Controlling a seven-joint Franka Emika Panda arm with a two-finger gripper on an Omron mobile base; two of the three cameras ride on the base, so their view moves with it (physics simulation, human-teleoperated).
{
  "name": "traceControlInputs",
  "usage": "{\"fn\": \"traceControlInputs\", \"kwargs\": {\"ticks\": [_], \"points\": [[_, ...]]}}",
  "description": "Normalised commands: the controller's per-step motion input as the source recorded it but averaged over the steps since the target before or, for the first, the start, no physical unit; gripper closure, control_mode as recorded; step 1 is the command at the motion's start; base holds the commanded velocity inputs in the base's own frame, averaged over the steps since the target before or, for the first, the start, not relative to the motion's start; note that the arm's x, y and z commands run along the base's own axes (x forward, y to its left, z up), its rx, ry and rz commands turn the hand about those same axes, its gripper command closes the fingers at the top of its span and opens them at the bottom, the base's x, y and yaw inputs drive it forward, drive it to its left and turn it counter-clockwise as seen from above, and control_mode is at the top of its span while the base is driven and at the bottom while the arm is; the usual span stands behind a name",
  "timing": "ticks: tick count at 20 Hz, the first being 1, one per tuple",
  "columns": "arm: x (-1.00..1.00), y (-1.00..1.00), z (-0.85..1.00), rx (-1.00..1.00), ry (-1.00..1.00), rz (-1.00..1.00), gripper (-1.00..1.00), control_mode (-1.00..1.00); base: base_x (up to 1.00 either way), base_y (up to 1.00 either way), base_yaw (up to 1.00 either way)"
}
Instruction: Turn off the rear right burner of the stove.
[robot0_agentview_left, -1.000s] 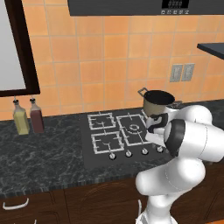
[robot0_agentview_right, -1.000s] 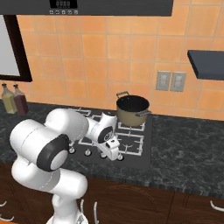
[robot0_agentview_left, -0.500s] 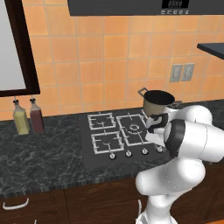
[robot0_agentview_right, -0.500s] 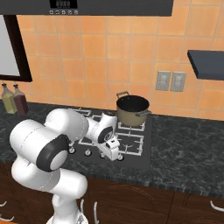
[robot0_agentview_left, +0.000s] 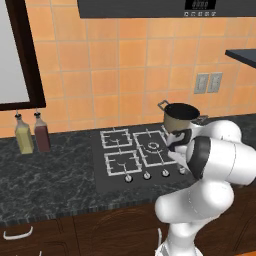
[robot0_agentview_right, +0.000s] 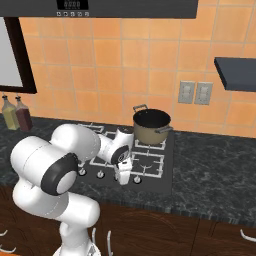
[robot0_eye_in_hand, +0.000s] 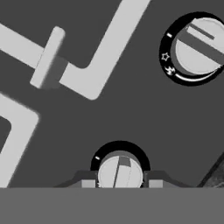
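Rear right burner (robot0_agentview_right: 150, 141) sits under dark pot (robot0_agentview_right: 151, 126), far right of stove (robot0_agentview_right: 167, 172). Gripper (robot0_eye_in_hand: 120, 183) down at near knob row, fingers (robot0_eye_in_hand: 88, 183) apart astride silver knob (robot0_eye_in_hand: 120, 172). Close squarely on knob, twist to off mark, avoid neighbour knob (robot0_eye_in_hand: 197, 46)

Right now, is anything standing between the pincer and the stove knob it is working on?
Nothing visible does. In the hand view the pincer has one fingertip on each side of a round silver knob on the stove, with bare black glass around it. Actual contact can't be confirmed. The pot sits farther back.
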Motion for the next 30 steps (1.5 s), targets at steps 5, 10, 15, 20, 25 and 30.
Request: {"fn": "traceControlInputs", "kwargs": {"ticks": [5, 10, 15, 20, 25, 30], "points": [[0.29, 0.0, 0.0, 0.0, 0.09, -0.61, 1.0, -1.0, 0.0, 0.0, 0.0], [0.2, 0.0, 0.0, 0.0, 0.12, -0.68, 1.0, -1.0, 0.0, 0.0, 0.0], [0.02, -0.03, 0.0, 0.01, 0.16, -0.78, 1.0, -1.0, 0.0, 0.0, 0.0], [0.07, 0.0, 0.0, 0.0, 0.22, -0.85, 1.0, -1.0, 0.0, 0.0, 0.0], [0.06, 0.0, 0.0, 0.0, 0.25, -0.89, 1.0, -1.0, 0.0, 0.0, 0.0], [0.0, 0.0, 0.0, 0.0, 0.26, -0.93, 1.0, -1.0, 0.0, 0.0, 0.0]]}}
